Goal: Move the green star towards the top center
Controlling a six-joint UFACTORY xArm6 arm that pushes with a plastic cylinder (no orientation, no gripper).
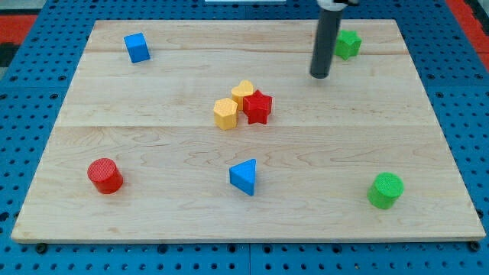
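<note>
Green star-shaped block (348,43) sits near the top right of the light wooden table (153,145), close to the top edge. The dark rod's tip (318,76) is down on the table just left of and slightly below the star, near it but apparently not touching. No claw on this rig, so there is no claw state to report; it's a bare rod. Judgement: the tip is on the wrong side for a leftward push. Top centre lies to the view's left of the star, so the tip should loop round to the star's right side, passing below it without clipping it, then push left in a line parallel to the top edge. Contact should be through the star's middle; off-centre contact on a star point will likely spin it or let it slip off. Path looks clear: blue cube (137,47) is far left, the yellow and red cluster (243,104) is well below.
</note>
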